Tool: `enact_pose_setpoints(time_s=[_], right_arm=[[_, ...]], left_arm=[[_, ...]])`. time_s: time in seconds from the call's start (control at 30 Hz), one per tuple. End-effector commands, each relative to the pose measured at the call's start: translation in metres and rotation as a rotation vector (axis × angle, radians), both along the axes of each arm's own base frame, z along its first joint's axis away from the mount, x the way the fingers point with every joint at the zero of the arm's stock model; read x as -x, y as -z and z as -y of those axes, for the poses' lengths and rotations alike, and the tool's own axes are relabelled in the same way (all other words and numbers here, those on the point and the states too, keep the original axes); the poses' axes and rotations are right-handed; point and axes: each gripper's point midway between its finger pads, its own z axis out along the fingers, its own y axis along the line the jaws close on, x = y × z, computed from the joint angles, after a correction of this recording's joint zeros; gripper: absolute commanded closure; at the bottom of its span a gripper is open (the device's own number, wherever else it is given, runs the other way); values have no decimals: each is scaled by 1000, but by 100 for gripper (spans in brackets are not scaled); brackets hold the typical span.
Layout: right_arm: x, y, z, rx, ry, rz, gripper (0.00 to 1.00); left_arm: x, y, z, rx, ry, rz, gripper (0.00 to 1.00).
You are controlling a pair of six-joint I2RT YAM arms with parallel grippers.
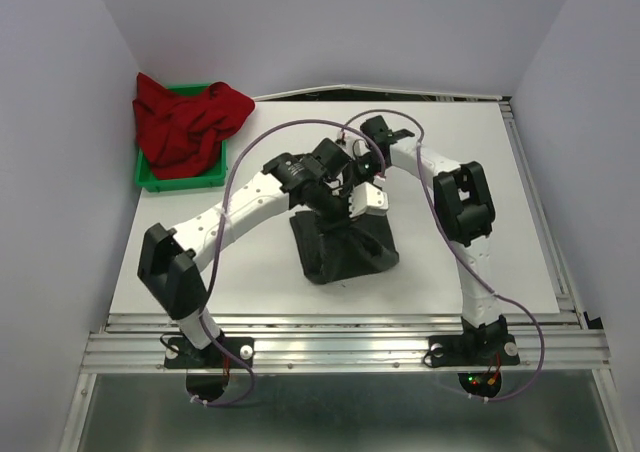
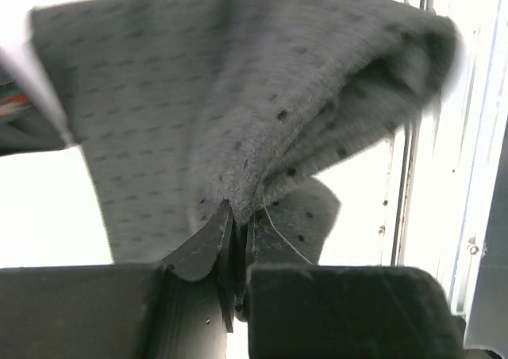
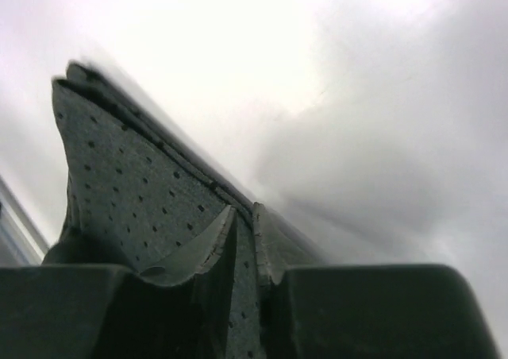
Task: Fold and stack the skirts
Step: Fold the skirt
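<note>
Firmly — skirt (image 1: 345,252) clamped in left hand (image 2: 238,220), right hand (image 3: 244,220).

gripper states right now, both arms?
Left gripper: closed, pinching the dark dotted skirt.
Right gripper: closed on an edge of the same skirt.
</note>
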Motion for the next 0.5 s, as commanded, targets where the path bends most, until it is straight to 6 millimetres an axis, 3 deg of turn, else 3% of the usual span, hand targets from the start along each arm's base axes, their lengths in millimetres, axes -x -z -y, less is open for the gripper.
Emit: enact_pose_setpoints(time_s=[0.0, 0.07, 0.1, 0.13, 0.17, 0.2, 0.23, 0.3, 0.37, 0.43, 0.47], right_arm=[[-86, -63, 1, -23, 147, 277, 76], [-94, -79, 2, -25, 169, 319, 58], [-95, -86, 3, -24, 175, 332, 38], [-93, -97, 3, -33, 176, 346, 31], [-90, -100, 4, -36, 171, 345, 29], [-84, -102, 3, -49, 158, 337, 28], [-78, -110, 3, -62, 144, 342, 28], [-53, -102, 1, -103, 96, 271, 34], [-30, -109, -2, -154, 59, 221, 41], [11, -99, -10, -220, -9, 87, 50], [46, -96, -19, -257, -68, 1, 52]], left_arm=[[42, -13, -3, 32, -9, 61, 100], [58, -4, -3, 33, -11, 99, 100], [64, -8, 2, 74, -28, 135, 100], [80, 15, -3, 17, -12, 152, 100], [86, 24, -4, 3, -11, 146, 100], [87, 31, -4, 1, -17, 140, 100], [87, 50, -11, -51, -47, 123, 100], [89, 67, -12, -96, -41, 99, 100], [93, 71, -7, -93, -29, 72, 100], [95, 66, 5, -58, -27, 55, 100], [96, 63, 10, -45, -20, 60, 100]])
